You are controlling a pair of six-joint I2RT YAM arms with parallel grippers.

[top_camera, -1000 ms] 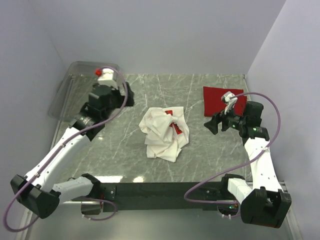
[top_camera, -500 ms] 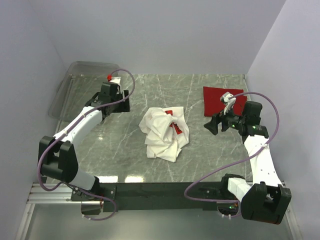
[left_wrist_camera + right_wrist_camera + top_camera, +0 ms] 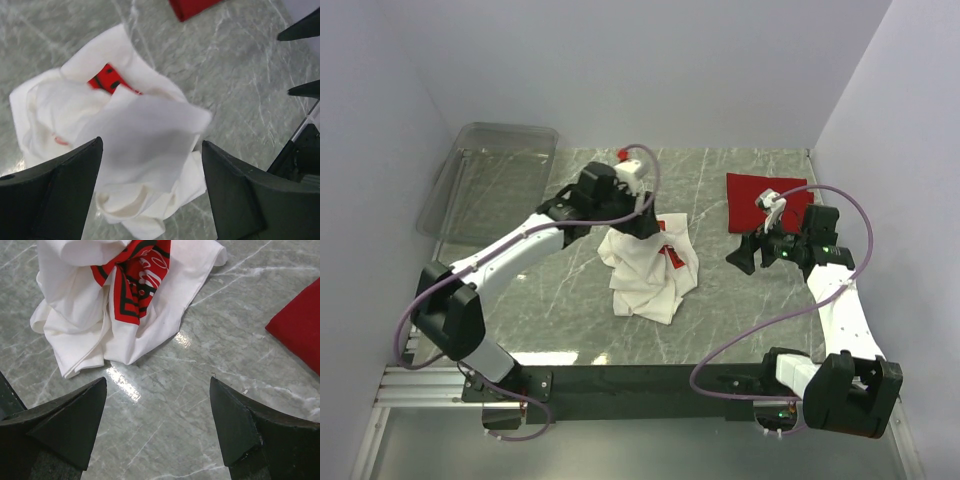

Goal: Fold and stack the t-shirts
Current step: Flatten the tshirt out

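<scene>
The white t-shirt (image 3: 650, 270) is lying crumpled in a loose heap near the middle of the desk (image 3: 560, 300), a little toward the far edge. Its red printed graphic (image 3: 140, 275) is showing bunched among the folds on top. The red t-shirt (image 3: 767, 200) is lying folded flat near the far right corner, well apart from the white one.

The left arm is reaching in from the left edge. The left claw (image 3: 150, 144) is hanging over the far left part of the white heap with its fingers (image 3: 55, 195) spread wide. In the left wrist view a blurred flap of white cloth is filling the gap between them. Whether either finger is touching that cloth cannot be told.

The right claw (image 3: 157, 382) is hovering over bare desk between the two shirts, pointing toward the white one. Its fingers (image 3: 250, 425) are spread wide and holding nothing.

A clear plastic bin (image 3: 505, 130) is sitting at the far left corner.
</scene>
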